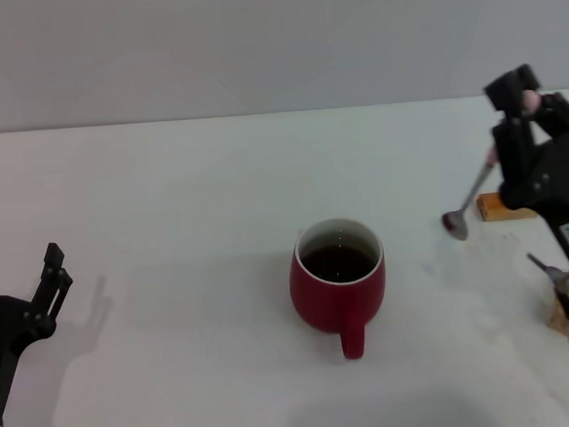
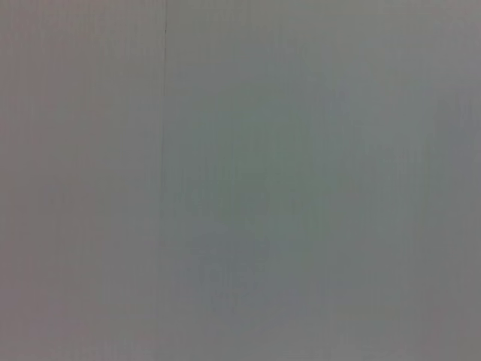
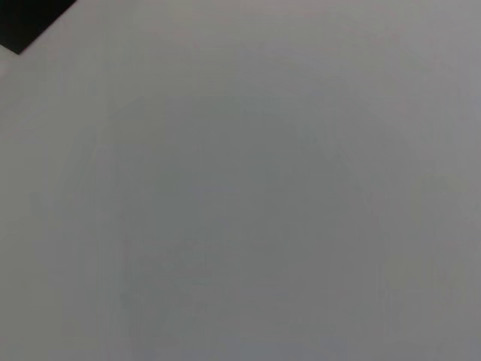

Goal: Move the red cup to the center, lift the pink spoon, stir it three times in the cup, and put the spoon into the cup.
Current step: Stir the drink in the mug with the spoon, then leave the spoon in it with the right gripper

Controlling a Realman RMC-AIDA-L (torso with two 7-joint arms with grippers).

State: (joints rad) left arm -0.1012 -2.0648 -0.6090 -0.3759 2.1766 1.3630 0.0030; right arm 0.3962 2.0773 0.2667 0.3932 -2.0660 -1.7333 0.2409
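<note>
Standing nearest, the glossy dark-red ceramic cup [image 1: 337,275] sits mid-table, well left of the right gripper [image 1: 510,146], which is clamped on the slim pink-handled metal spoon [image 1: 471,200], bowl hanging down, likely ready for stirring. The left gripper [image 1: 20,269] idles, fingers apart.

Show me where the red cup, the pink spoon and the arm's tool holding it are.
red cup [image 1: 322,307]: head view, on its outer red wall.
pink spoon [image 1: 474,193]: head view, on its metal neck.
right tool [image 1: 514,144]: head view, at the fingers clamping the spoon's handle.
</note>
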